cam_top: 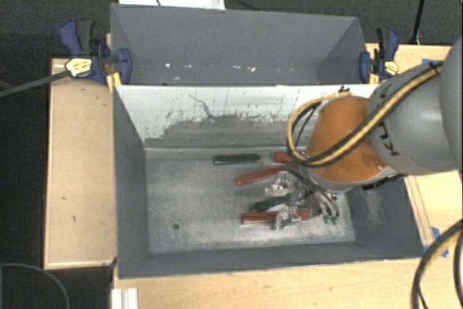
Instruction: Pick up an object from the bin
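The robot arm (412, 130), with its orange wrist cover (346, 141), reaches into the grey metal bin (181, 206). The hand (295, 200) sits low at right-centre, amid red-handled tools (255, 176). Its state cannot be told. A dark green stick (235, 158) lies near, to their upper left.

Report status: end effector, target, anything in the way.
End effector low in the bin, right side, amid red-handled tools. Hold unconfirmed. Dark green stick lies apart, toward the back wall.

Arm (423, 128) in from right, claw (293, 200) low, pointing down.
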Available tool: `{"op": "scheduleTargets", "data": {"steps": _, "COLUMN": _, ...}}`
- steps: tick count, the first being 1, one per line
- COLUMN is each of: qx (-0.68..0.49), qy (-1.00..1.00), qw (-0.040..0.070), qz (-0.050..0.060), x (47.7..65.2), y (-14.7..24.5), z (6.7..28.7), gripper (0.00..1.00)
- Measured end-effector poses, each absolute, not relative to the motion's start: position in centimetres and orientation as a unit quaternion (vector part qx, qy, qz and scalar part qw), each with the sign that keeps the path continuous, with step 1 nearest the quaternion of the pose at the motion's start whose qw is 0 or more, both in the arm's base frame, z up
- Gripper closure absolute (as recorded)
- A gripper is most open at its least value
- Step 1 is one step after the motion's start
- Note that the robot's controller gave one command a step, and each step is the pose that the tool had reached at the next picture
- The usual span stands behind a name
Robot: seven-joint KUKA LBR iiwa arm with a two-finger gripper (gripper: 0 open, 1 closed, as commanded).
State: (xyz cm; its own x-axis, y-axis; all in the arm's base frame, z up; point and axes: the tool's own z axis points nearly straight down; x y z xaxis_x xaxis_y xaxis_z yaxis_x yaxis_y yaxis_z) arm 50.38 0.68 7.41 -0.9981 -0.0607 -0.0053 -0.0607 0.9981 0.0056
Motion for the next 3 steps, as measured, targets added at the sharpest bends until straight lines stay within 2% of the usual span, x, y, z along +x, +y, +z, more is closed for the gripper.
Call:
{"op": "scheduleTargets", "data": {"steps": 2, "qx": -0.031, "qy": 1.0, "qw": 0.001, "qz": 0.002, "x": 50.3, "y": 0.7, "z": 7.8, "gripper": 1.0}}
{"op": "scheduleTargets", "data": {"steps": 3, "qx": -0.031, "qy": 1.0, "qw": 0.001, "qz": 0.001, "x": 50.3, "y": 0.6, "z": 8.8, "gripper": 1.0}}
